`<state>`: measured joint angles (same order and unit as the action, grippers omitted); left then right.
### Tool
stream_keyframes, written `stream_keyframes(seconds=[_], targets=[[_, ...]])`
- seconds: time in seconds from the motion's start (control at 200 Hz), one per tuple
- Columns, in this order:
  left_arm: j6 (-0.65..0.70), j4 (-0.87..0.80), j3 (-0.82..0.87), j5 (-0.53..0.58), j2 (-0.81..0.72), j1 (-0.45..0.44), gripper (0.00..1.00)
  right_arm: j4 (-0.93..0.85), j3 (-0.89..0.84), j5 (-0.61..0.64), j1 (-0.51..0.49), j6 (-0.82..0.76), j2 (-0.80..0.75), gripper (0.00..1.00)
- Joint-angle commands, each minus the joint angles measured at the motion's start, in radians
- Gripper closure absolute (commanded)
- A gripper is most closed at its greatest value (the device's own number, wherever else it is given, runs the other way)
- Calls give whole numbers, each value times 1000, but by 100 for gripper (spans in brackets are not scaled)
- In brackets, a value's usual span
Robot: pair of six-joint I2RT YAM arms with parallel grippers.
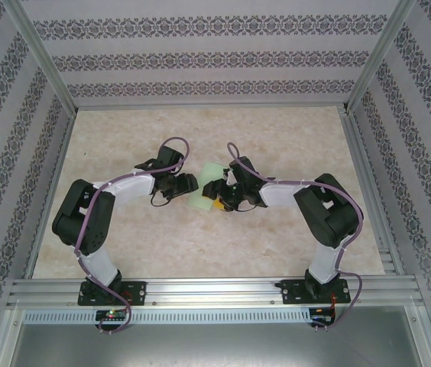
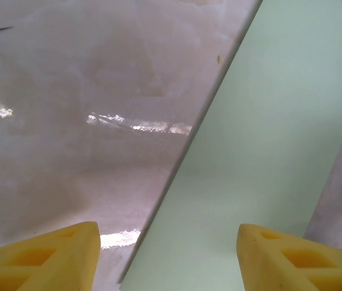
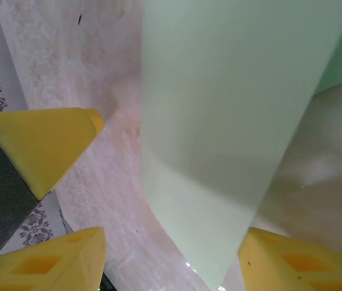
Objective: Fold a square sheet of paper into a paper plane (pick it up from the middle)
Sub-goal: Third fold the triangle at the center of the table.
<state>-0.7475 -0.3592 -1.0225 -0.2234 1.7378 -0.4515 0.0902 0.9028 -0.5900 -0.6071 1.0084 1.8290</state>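
The square sheet of paper [image 1: 206, 186] lies near the middle of the tabletop [image 1: 277, 138], with the left tool [image 1: 187, 186] at its 9 o'clock and the right tool [image 1: 220, 194] at its 3 o'clock, both low over it. It is thin, matte, pale-green paper with crisp straight edges. From the left wrist it reads as a long band with two parallel sides running from 6 o'clock up toward 1 o'clock. From the right wrist it narrows to a corner near 6 o'clock, with a soft shadowed bend across it and a brighter green patch at 2 o'clock that may be a second layer. Whether a fold is already in, I cannot tell. The tabletop is a glossy, marbled beige surface that throws back streaks of light, so the paper will likely slide on it. Both tools stand open: each pair of yellow, wedge-shaped fingertips [image 2: 43, 257], hollowed with triangular pockets, sits well apart, and the paper runs into the gap between them without visible contact. I judge this to be the pick-up or an early crease, since the tools bracket the sheet but hold nothing. The next move calls for closing gently on the paper near its middle, one tool pinning while the other lifts, without crumpling the thin sheet or pushing it off line.
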Motion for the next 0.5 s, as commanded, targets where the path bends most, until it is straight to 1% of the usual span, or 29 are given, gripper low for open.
stream_keyframes(seconds=[0.0, 0.165, 0.215, 0.29, 0.35, 0.42, 0.495], targets=[[-19, 31, 20, -2, -7, 14, 39, 68, 22, -39, -18, 32, 26, 47], [-12, 45, 26, -18, -27, 15, 39, 84, -9, -29, -8, 48, 7, 74], [-6, 62, 30, -35, -31, 16, 40, 85, -21, -34, -1, 50, -2, 83], [3, 102, 37, -79, -38, 15, 42, 77, -38, -58, 13, 41, -15, 92], [14, 150, 45, -138, -38, 16, 46, 26, -36, -91, 25, 7, -22, 97], [20, 211, 53, -200, -38, 11, 50, -76, -18, -139, 43, -78, -34, 99], [25, 261, 58, -250, -32, 1, 54, -252, 16, -155, 61, -208, -57, 99]])
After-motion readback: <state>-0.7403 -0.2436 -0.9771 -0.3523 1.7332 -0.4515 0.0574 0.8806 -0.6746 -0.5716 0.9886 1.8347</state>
